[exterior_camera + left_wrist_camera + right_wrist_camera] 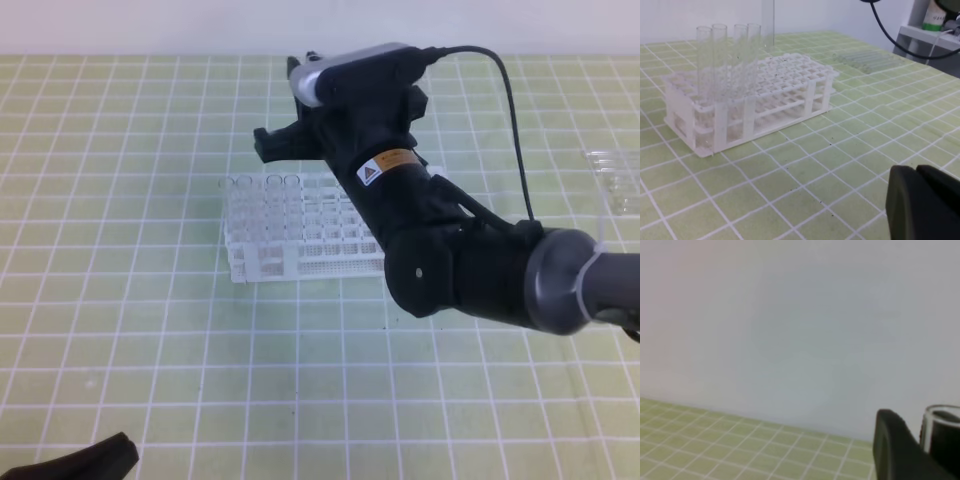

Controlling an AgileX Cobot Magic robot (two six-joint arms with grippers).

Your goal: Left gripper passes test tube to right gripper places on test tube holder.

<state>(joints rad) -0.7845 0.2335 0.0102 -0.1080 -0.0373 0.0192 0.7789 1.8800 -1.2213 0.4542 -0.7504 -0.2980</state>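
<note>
My right gripper [285, 135] reaches across above the back of the white test tube holder [300, 258]. It is shut on a clear test tube [768, 22], which hangs upright over the holder's [790, 75] far side. Whether the tube's lower end is in a hole I cannot tell. In the right wrist view the tube's rim [942, 412] shows beside a black finger [895, 450]. My left gripper [918, 200] is shut and empty, low near the mat and well in front of the holder. It shows as a black tip [95, 460] at the bottom left.
Several clear tubes [725, 55] stand in the holder's left end [262, 190]. More spare tubes [612, 172] lie on the green gridded mat at the far right [865, 57]. A black cable [510, 110] loops off the right arm.
</note>
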